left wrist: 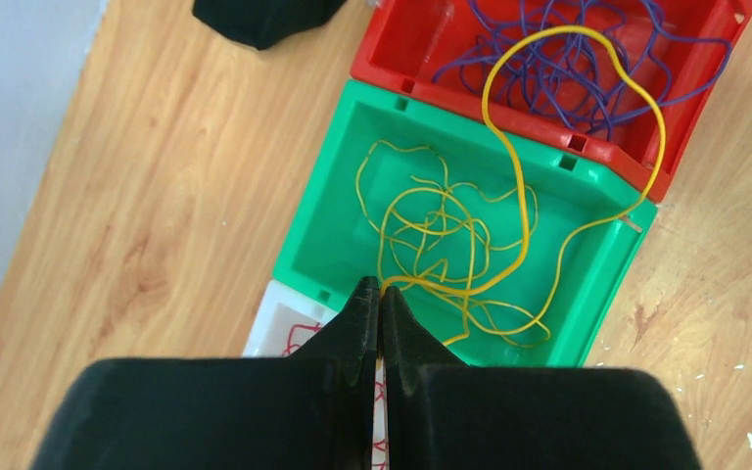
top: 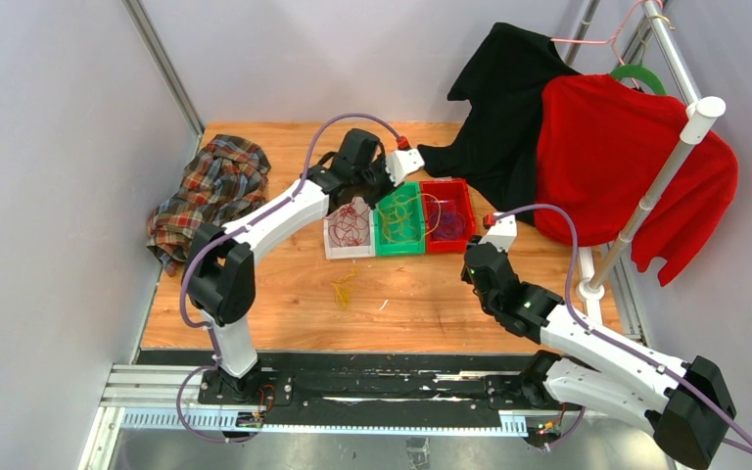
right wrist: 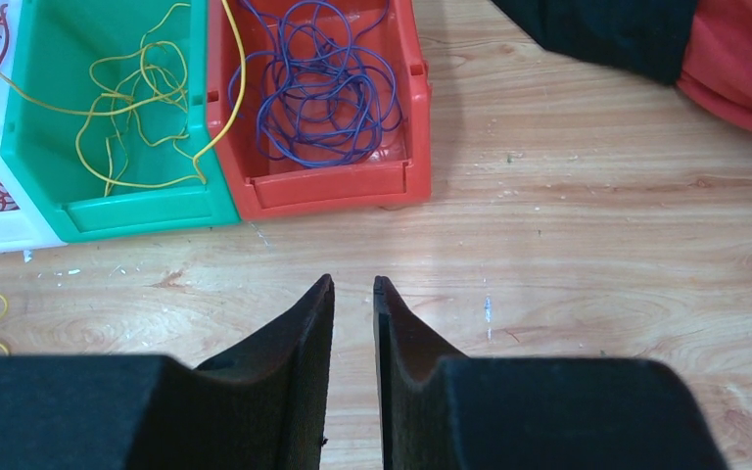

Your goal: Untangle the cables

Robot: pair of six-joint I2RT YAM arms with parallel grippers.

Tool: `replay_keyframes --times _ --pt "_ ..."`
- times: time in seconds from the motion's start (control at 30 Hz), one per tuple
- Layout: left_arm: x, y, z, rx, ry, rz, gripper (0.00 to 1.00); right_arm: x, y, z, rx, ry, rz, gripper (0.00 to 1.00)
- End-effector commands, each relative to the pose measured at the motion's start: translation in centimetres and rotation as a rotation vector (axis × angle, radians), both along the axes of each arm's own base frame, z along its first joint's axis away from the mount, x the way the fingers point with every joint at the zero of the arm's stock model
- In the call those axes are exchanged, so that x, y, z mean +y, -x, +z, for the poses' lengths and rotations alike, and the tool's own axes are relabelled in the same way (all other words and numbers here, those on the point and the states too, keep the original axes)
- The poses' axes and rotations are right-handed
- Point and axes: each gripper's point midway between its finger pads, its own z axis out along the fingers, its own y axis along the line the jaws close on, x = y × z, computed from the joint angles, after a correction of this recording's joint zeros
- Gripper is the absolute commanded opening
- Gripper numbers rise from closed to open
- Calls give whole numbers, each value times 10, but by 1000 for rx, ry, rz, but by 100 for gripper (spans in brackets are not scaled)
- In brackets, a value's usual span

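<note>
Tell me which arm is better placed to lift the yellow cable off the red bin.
Left: the left end effector is shut on the yellow cable over the green bin. The right end effector is open above the table, holding nothing.

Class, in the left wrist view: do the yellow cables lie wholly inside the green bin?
No, one yellow cable loops out of the green bin into the red bin, across the purple cables.

A wooden tabletop (top: 421,304) carries a white bin (top: 345,251), a green bin (top: 399,249) and a red bin (top: 450,242), touching in a row. They sit below the left end effector (left wrist: 380,289) and ahead-left of the right end effector (right wrist: 352,284). A loose yellow cable (top: 343,287) lies on bare wood left of the right end effector. A plaid shirt (top: 211,191) lies well left of the left end effector, and a black garment (top: 446,157) rests beyond the bins.
</note>
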Motion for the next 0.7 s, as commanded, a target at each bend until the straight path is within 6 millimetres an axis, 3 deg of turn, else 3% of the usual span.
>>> replay_keyframes --times 0.0,0.17,0.27,0.53,0.67 --pt "0 1 -22 39 -24 15 0 -15 -1 -6 8 19 -49 21" --pt "3 4 -47 72 -76 19 1 -18 -1 -6 10 23 -57 21" --pt "0 5 -51 87 -64 17 8 -18 -1 -8 15 23 -61 21" --pt "-18 4 -56 105 -33 9 11 -15 -3 -1 14 12 -56 19" --pt "-17 5 -45 117 -49 -1 36 -14 -2 3 16 13 -43 19"
